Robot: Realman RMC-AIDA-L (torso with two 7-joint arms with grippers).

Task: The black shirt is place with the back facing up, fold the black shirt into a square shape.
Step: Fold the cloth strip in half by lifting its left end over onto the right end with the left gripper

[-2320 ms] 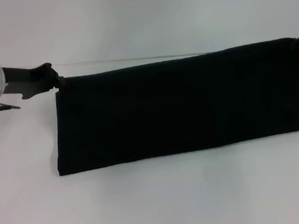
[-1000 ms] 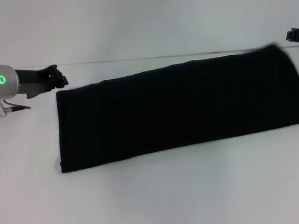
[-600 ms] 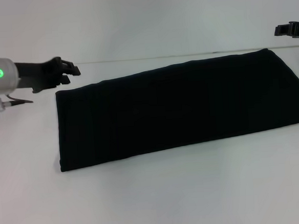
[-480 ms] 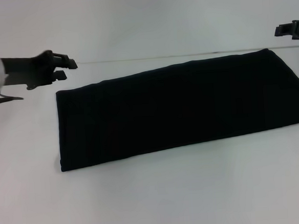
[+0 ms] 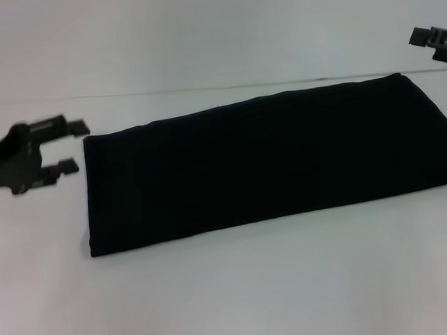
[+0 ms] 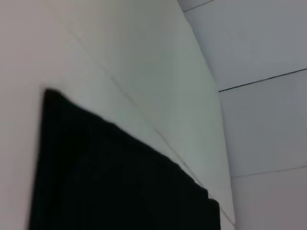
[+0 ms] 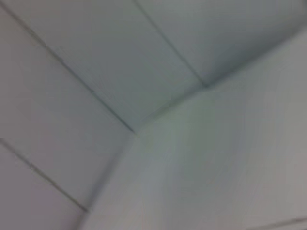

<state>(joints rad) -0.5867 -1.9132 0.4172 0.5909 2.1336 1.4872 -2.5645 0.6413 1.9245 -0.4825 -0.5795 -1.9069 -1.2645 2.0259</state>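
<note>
Already the black shirt point(image 5: 273, 164) lies as one long band; left gripper point(image 5: 69, 148), fingers apart, empty beside it; folding into a square remains.

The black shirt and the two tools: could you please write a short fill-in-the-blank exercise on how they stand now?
1. The black shirt lies folded into a long band on the white ____.
2. The left tool sits just off the shirt's left end with its fingers ____.
3. The right tool hangs above the shirt's far ____ corner, clear of the cloth.
4. Neither tool is ____ the shirt.

Missing words: table; open; right; holding
</note>
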